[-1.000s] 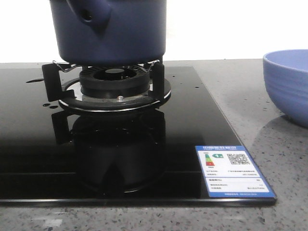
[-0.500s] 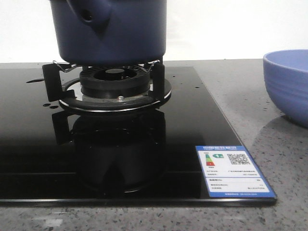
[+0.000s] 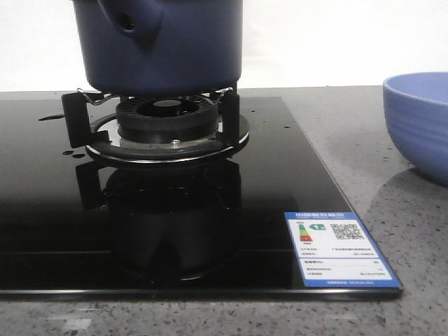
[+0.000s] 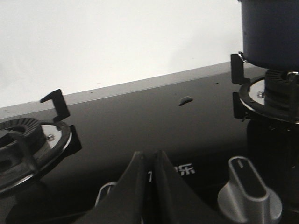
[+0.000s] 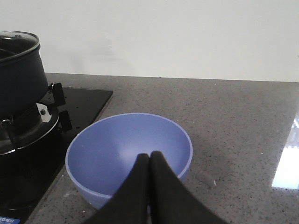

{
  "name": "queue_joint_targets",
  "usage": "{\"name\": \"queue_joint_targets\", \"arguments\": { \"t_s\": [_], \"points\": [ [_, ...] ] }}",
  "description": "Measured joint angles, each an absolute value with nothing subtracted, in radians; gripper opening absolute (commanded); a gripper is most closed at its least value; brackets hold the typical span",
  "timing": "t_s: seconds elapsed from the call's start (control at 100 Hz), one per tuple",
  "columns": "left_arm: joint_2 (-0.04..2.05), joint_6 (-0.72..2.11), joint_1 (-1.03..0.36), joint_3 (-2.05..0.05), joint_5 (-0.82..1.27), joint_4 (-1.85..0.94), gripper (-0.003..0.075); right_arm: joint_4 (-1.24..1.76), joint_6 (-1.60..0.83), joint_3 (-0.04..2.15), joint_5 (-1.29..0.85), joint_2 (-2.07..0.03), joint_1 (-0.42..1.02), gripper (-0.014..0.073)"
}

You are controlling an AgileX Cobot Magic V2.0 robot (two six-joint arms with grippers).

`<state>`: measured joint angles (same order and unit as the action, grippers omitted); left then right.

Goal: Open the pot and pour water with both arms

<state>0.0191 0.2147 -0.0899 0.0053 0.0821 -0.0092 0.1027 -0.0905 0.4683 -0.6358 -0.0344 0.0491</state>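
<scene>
Nothing started: the pot [image 3: 164, 45] sits lidded on the burner [image 3: 166, 120], left gripper [image 4: 149, 161] and right gripper [image 5: 149, 161] both pressed together, empty, so they must spread before reaching in.

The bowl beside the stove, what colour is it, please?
Light periwinkle blue bowl, clearest in the right wrist view.

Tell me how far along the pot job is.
Nothing looks done yet. The pot sits on the burner, its glass lid on. Left claw and right claw are both shut and empty, away from it. Lifting the lid and pouring, perhaps into the blue bowl, remain.
</scene>
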Motion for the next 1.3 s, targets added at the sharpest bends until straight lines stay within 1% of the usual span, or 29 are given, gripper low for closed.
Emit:
{"name": "queue_joint_targets", "arguments": {
  "t_s": [0.25, 1.3],
  "points": [
    [-0.005, 0.210, -0.027, 0.005, 0.337, -0.011, -0.0020, 0.103, -0.091, 0.468, -0.637, -0.034, 0.049, -0.0064],
    [-0.005, 0.207, -0.012, 0.003, 0.346, -0.017, -0.0020, 0.104, -0.091, 0.468, -0.637, -0.034, 0.049, -0.0064]
  ]
}}
